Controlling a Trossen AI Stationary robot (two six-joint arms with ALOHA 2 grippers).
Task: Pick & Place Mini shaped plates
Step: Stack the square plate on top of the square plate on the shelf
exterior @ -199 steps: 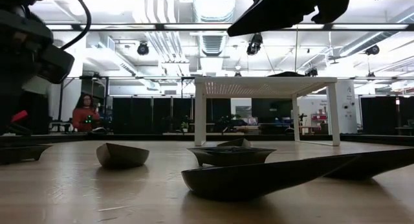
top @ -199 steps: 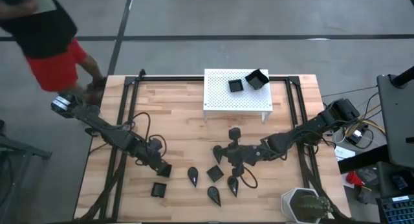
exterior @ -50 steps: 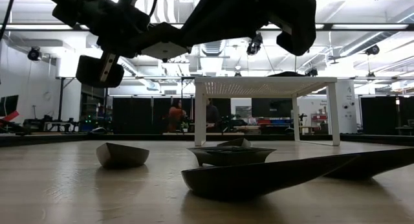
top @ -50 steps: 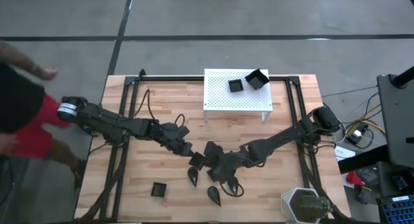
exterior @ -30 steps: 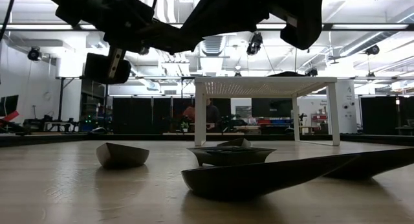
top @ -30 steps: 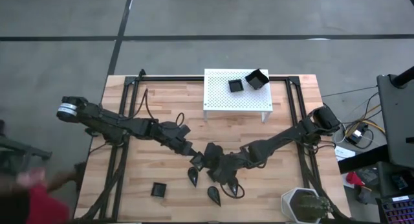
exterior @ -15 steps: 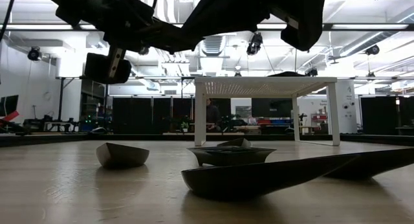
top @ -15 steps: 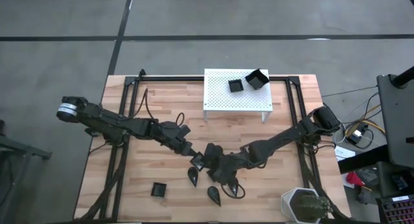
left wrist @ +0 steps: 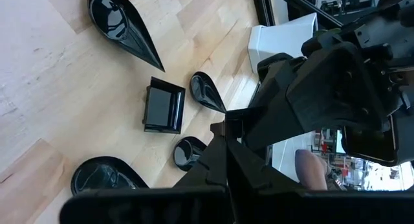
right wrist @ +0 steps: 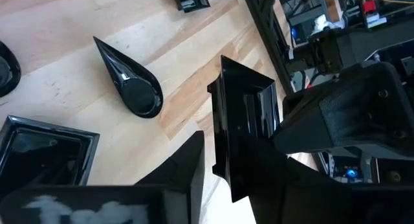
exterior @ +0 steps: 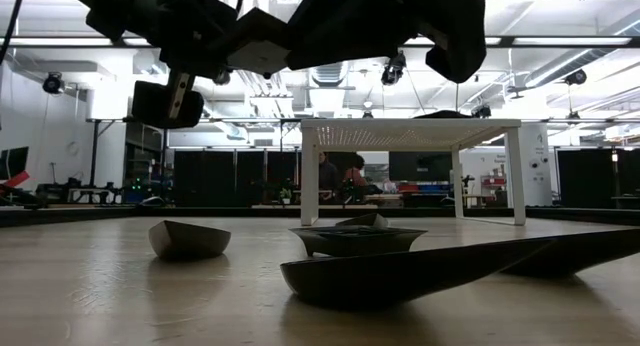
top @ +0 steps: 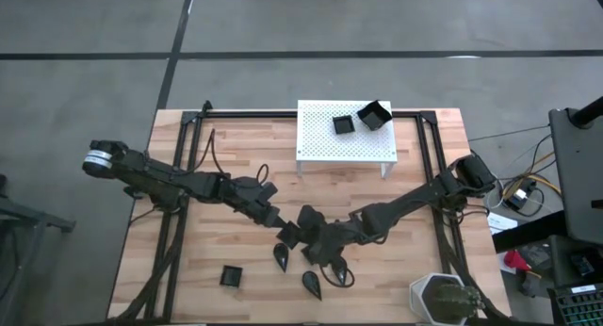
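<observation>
Above the table's middle a black square mini plate (top: 289, 235) (right wrist: 244, 123) stands on edge in the air. My left gripper (top: 280, 223) reaches in from the left and is shut on it. My right gripper (top: 304, 231) comes from the right and is open, with one finger (right wrist: 184, 160) on each side of the plate. Four teardrop plates (top: 281, 257) (top: 312, 285) (top: 339, 268) and two square plates (top: 231, 275) lie flat on the wood below. My left gripper pinches one raised wall of the square plate (right wrist: 275, 101) between its two shut fingers, coming slanting down from the table's left. The plate is lifted clear of the table and stands on edge. My right gripper has one finger clear of the plate. Whether the other finger touches it, I cannot tell.
The white perforated stand (top: 320, 142) sits at the far middle with two square plates (top: 343, 124) (top: 374, 115) on it. A white pot with a green plant (top: 441, 299) stands at the near right corner. Black rails (top: 179, 175) run along both table sides.
My right gripper has opened around the square plate while both arms moved. The plate stays on edge in the air, in my left gripper.
</observation>
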